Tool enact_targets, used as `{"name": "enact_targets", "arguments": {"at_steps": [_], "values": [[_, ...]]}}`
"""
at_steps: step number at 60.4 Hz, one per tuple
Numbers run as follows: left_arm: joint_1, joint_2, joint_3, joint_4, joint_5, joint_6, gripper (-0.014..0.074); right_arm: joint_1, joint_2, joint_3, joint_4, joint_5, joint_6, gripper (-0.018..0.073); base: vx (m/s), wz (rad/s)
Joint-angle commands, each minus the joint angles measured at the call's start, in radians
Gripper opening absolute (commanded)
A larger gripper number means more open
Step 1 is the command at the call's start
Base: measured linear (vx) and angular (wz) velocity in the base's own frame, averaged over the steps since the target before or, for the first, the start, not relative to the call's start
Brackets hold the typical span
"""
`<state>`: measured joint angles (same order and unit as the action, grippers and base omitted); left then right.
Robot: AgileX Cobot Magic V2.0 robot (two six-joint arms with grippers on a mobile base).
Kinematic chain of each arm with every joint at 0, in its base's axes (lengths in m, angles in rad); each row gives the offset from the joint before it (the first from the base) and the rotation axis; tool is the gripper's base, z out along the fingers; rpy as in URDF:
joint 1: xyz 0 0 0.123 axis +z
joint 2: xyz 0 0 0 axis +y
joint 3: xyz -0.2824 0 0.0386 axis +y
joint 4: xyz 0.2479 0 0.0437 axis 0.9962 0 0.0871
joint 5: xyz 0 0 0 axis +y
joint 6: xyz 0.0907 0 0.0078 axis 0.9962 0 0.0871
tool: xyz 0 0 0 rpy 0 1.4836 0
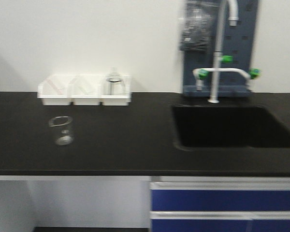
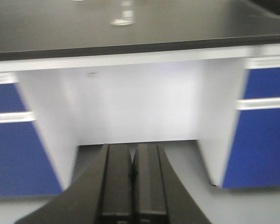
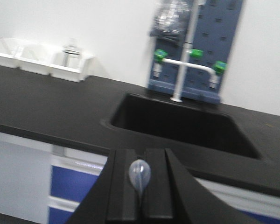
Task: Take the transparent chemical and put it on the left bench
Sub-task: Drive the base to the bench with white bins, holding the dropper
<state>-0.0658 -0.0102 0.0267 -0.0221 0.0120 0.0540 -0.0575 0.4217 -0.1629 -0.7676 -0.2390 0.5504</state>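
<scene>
1. Black left bench (image 1: 135,150), front view: white bins (image 1: 84,92) and one clear beaker (image 1: 61,130) stand on it.
2. Left wrist view: left gripper (image 2: 132,151), fingers pressed together, empty.
3. Right wrist view: right gripper (image 3: 141,156), fingers clamped on the transparent chemical (image 3: 140,173) at its pipette bulb; glass hidden. Judged grabbed, placing outstanding.

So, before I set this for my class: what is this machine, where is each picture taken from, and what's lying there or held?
It's a two-armed robot on a mobile base. One picture looks ahead at a black bench: three white bins, a clear beaker, a sink with a tap. The other two come from cameras on the wrists. The left pincer is shut and empty. The right pincer is shut on a pipette; only its bulb shows.
</scene>
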Motion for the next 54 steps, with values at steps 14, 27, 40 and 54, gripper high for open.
{"name": "enact_targets", "arguments": {"at_steps": [14,27,40,54], "values": [[-0.002,-0.019,0.016,-0.001,-0.078,-0.008,-0.0003,-0.004,0.005,-0.031,0.009,-0.06,0.001,-0.0004,0.26,0.64],[-0.002,-0.019,0.016,-0.001,-0.078,-0.008,-0.0003,-0.004,0.005,-0.031,0.009,-0.06,0.001,-0.0004,0.33,0.39],[-0.002,-0.019,0.016,-0.001,-0.078,-0.008,-0.0003,-0.004,0.005,-0.031,0.009,-0.06,0.001,-0.0004,0.37,0.19],[-0.002,-0.019,0.016,-0.001,-0.078,-0.008,-0.0003,-0.004,0.005,-0.031,0.009,-0.06,0.001,-0.0004,0.37,0.13]]}}
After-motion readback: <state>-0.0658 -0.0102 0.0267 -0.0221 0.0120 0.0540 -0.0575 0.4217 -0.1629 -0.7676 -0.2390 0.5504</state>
